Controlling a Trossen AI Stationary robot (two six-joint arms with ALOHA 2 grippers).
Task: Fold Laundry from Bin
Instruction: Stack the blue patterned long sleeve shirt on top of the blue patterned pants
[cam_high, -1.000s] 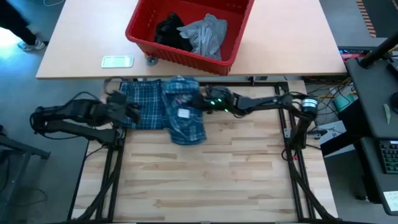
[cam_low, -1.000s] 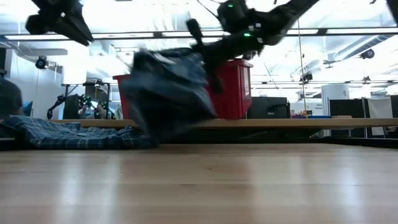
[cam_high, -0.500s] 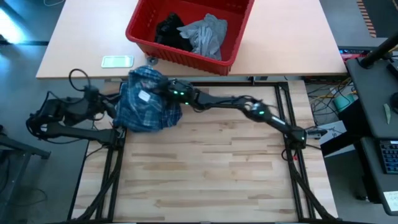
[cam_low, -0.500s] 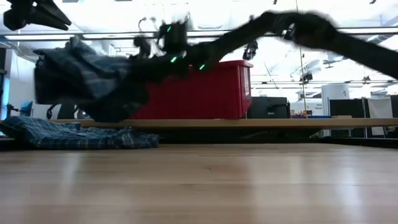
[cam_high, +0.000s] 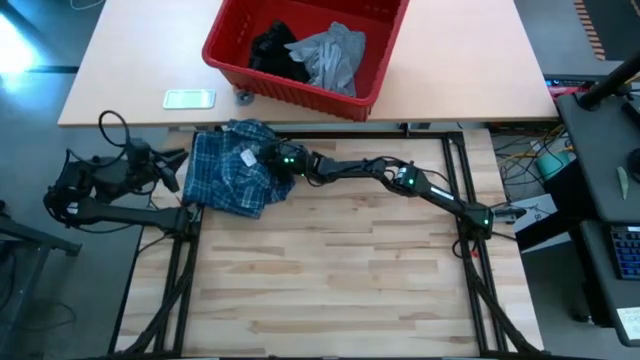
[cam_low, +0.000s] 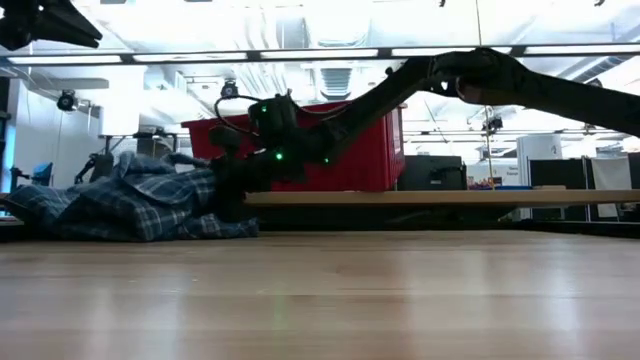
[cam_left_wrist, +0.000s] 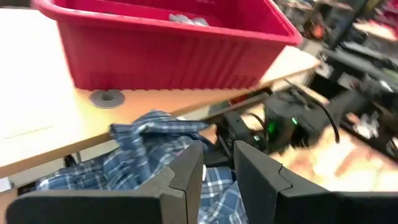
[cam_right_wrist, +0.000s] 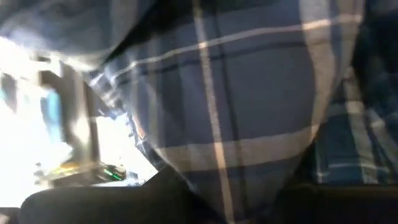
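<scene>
The bin (cam_high: 305, 45), a red tub, stands on the pale tabletop (cam_high: 460, 70) beyond the wooden work surface (cam_high: 330, 270) and holds a light grey garment (cam_high: 330, 55) and a small black garment (cam_high: 272, 48) lying side by side, touching. The plaid shirt (cam_high: 235, 170) lies crumpled in a heap at the far left corner of the wooden surface, just short of the bin's near wall and slightly left of it; a white label shows on its upper folds. The right gripper (cam_high: 272, 160) is stretched far across toward the shirt's right edge, the arm sloping down to it from well above the wood. In the low view this gripper (cam_low: 232, 172) sits against the heap (cam_low: 140, 205), and the right wrist view is filled by plaid cloth (cam_right_wrist: 249, 93) pressed close; the jaws are nearly together and appear clamped on a fold of the shirt. The left gripper (cam_high: 178, 165) is off the wood's left edge, just beside the shirt and apart from it; in its wrist view the two fingers (cam_left_wrist: 186, 177) stand close with a narrow gap between them, nothing held. A small flat pale object (cam_high: 188, 98) lies on the tabletop left of the bin, and a small grey disc (cam_high: 243, 96) rests at the bin's near left corner.
</scene>
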